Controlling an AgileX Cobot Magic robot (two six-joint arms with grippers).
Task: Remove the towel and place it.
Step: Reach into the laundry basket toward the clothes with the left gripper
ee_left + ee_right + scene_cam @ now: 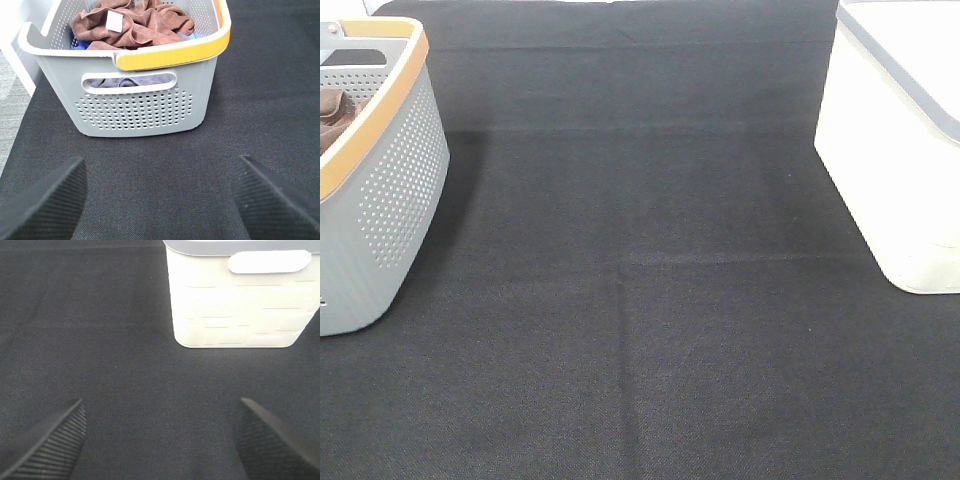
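Towel (145, 30), reddish-brown and crumpled, lies atop blue cloths (80, 46) inside the grey basket (145, 112). We judge it soft, light and floppy; we would pinch a raised fold by its white tag (114, 22). Both our left pincer (160, 200) and right pincer (160, 440) gape wide, empty. Well apart from the basket, a white bin (235, 305) hides its contents.

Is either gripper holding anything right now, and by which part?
Nothing is held. The left gripper and right gripper are open and empty; the towel lies bunched in the grey basket.
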